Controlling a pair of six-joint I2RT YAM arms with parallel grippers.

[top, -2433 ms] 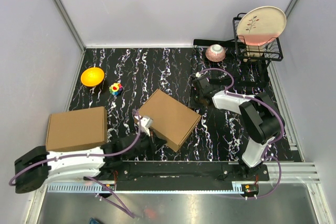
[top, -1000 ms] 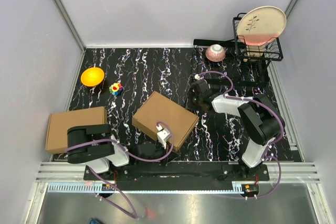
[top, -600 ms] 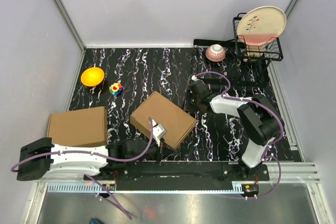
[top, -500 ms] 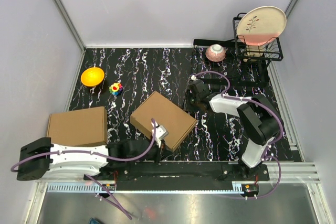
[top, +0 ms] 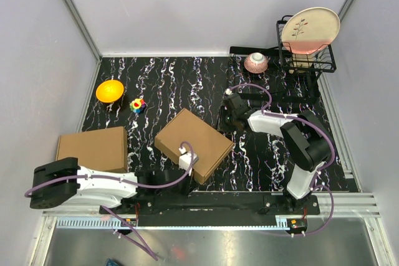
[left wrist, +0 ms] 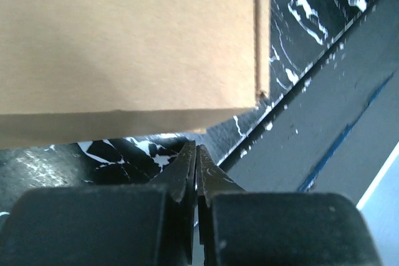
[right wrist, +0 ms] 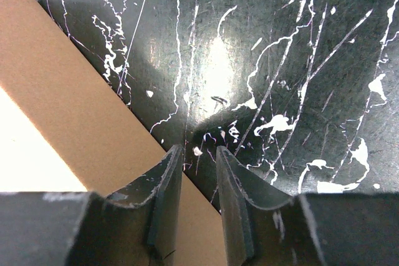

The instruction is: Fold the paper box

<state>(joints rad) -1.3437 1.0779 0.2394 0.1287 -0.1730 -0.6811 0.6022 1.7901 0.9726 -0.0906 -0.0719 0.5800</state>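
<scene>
The left gripper (left wrist: 196, 154) is pinched shut on nothing, just under the near edge of the paper box (top: 194, 143) — at the table's front edge. The right gripper (right wrist: 198, 160) keeps a narrow gap beside its far edge. Light, stiff cardboard, probably best taken by an edge (only the overhead view shows the second carton (top: 91, 149)).

A black marbled table (top: 187, 85) is seen; on it lie the paper box (top: 194, 143), a carton (top: 91, 149), an orange bowl (top: 109, 90) and a dish rack (top: 305, 60).

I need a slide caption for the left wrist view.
Left claw, shut and empty, at the paper box's near corner.
</scene>
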